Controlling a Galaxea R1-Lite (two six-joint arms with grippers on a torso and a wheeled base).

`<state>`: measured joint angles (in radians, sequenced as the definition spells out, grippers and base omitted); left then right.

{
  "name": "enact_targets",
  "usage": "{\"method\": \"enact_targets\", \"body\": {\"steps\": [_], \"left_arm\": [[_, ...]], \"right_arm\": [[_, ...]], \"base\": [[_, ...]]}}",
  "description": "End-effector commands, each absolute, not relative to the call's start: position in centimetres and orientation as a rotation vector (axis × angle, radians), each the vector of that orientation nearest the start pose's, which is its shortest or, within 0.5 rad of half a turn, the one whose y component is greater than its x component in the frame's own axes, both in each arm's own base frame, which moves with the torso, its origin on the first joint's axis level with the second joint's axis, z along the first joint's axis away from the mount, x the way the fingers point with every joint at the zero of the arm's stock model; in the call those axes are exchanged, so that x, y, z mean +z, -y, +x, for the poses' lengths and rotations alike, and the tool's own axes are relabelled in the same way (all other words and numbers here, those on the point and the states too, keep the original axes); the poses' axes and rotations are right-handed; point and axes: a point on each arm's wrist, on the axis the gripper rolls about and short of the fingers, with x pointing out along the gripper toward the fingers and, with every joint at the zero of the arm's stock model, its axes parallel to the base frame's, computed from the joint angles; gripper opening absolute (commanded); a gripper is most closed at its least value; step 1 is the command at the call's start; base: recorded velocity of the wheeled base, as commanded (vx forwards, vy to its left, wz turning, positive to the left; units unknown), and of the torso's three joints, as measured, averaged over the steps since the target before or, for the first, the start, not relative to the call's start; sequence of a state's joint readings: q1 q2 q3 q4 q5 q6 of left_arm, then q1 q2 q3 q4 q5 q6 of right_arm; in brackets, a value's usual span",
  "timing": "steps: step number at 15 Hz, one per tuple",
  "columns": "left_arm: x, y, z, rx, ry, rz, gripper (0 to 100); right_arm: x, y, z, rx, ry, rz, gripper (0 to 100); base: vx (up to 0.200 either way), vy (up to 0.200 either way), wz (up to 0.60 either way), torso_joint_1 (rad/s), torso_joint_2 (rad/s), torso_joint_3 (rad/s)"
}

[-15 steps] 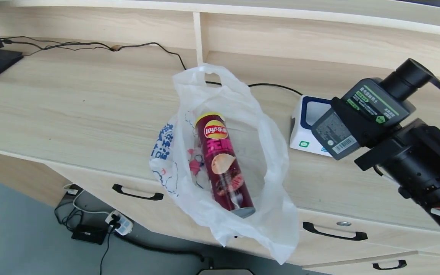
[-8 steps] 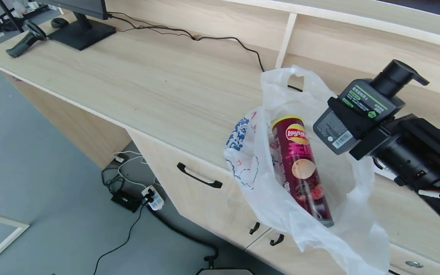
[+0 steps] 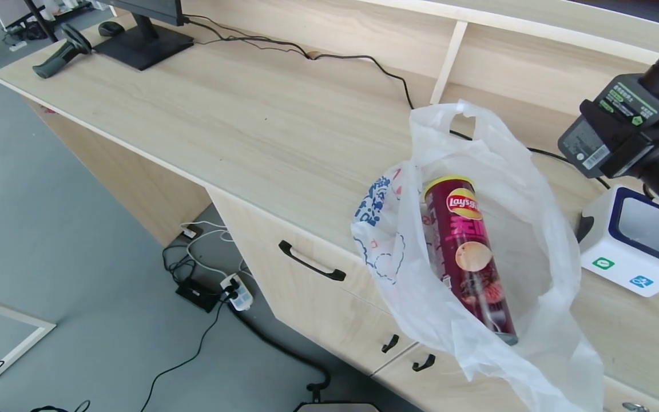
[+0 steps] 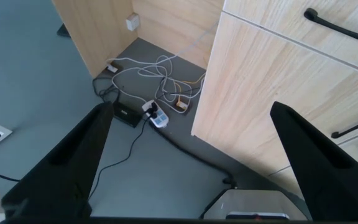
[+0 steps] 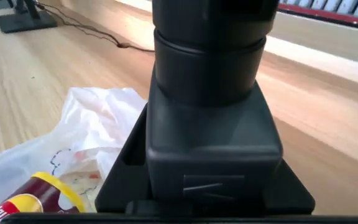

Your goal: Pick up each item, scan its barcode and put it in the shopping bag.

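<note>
A white translucent shopping bag [image 3: 495, 171] lies open on the wooden counter [image 3: 221, 120], and a dark red chips can [image 3: 469, 257] rests inside it. My right gripper [image 3: 630, 151] is shut on a dark grey pump bottle [image 3: 615, 123], held in the air to the right of the bag and just behind a white scanner [image 3: 630, 246] with a blue-framed window. In the right wrist view the bottle [image 5: 210, 124] looms close, with the bag [image 5: 98, 130] and can [image 5: 30, 196] to its left. My left gripper [image 4: 191, 162] hangs open over the floor beside the drawers.
A monitor stand [image 3: 143, 40] and a handheld scanner gun [image 3: 58, 51] sit at the counter's far left, with cables [image 3: 352, 57] along the back. Drawer handles [image 3: 312, 262] face out below the counter edge. A power strip [image 3: 235, 289] and wires lie on the floor.
The head camera has swung left, shifting the whole picture. My right gripper has carried the bottle from the bag's right rim up and to the right, to behind the scanner.
</note>
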<state>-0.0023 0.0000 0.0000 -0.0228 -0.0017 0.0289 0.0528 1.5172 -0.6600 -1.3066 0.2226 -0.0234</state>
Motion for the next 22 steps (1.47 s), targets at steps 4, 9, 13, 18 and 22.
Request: {"method": "enact_targets", "body": {"steps": [4,9,13,18,22], "left_arm": [[7.8,0.0,-2.3,-0.004,0.022,0.029,100],[7.8,0.0,-2.3,-0.004,0.022,0.029,100],[7.8,0.0,-2.3,-0.003,0.022,0.029,100],[7.8,0.0,-2.3,-0.004,0.022,0.029,100],[7.8,0.0,-2.3,-0.003,0.022,0.029,100]], "right_arm": [[27.4,3.2,20.8,0.344,0.551,-0.561,0],[24.6,4.6,18.8,0.481,0.483,-0.758,0],[23.4,4.4,19.1,0.553,0.483,-0.842,0],[23.0,6.3,19.0,0.436,0.444,-0.923,0],[23.0,9.0,18.0,0.227,0.356,-0.940,0]], "base": [[0.000,0.000,0.00,0.000,0.00,0.000],[0.000,0.000,0.00,0.000,0.00,0.000],[0.000,0.000,0.00,0.000,0.00,0.000],[0.000,0.000,0.00,0.000,0.00,0.000],[0.000,0.000,0.00,0.000,0.00,0.000]]}}
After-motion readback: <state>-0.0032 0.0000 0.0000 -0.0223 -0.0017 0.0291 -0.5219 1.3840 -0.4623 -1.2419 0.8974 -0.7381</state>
